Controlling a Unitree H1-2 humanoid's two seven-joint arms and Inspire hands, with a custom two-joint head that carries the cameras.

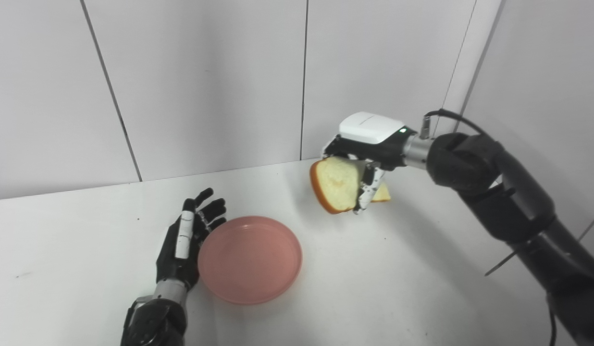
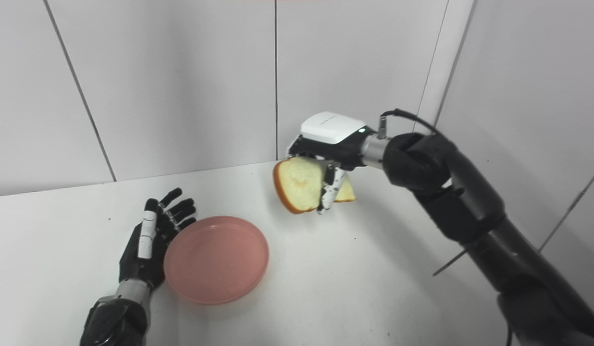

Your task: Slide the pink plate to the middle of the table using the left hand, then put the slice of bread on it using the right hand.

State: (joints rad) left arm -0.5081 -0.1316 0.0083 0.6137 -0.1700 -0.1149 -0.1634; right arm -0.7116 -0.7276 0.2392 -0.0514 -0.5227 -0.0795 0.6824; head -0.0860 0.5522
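**Bread held in the air beside a pink plate**

On a white bench [image 1: 398, 269], set against pale panelled walls [image 1: 205, 81], a shallow round pink plate [image 1: 250, 259] lies flat, left of the picture's centre and towards the near edge. Nothing is on the plate.

From the lower left, the robot's black left arm reaches in. Its left hand [image 1: 184, 240] rests just beside the plate's left rim — so close that it looks to be touching, though the contact itself cannot be made out. This hand holds nothing; its dark fingers [image 1: 208, 209] are stretched out and a little apart, pointing away from the robot along the plate's far-left edge. A white strip runs along the back of one finger.

From the right, a thick black right arm [image 1: 508, 202] crosses the scene towards the back of the bench. Its right hand [image 1: 369, 149], capped with a white shell bearing a small green light, is closed on a slice of bread [image 1: 335, 185] — fingers curled over the top crust, with a pale fingertip pressed down across the cut face. The slice hangs tilted, clear of the bench, its pale crumb turned towards the camera and its orange-brown crust curving round the left and lower side. The bread sits above and to the right of the plate, apart from it, with its shadow falling on the bench beneath.
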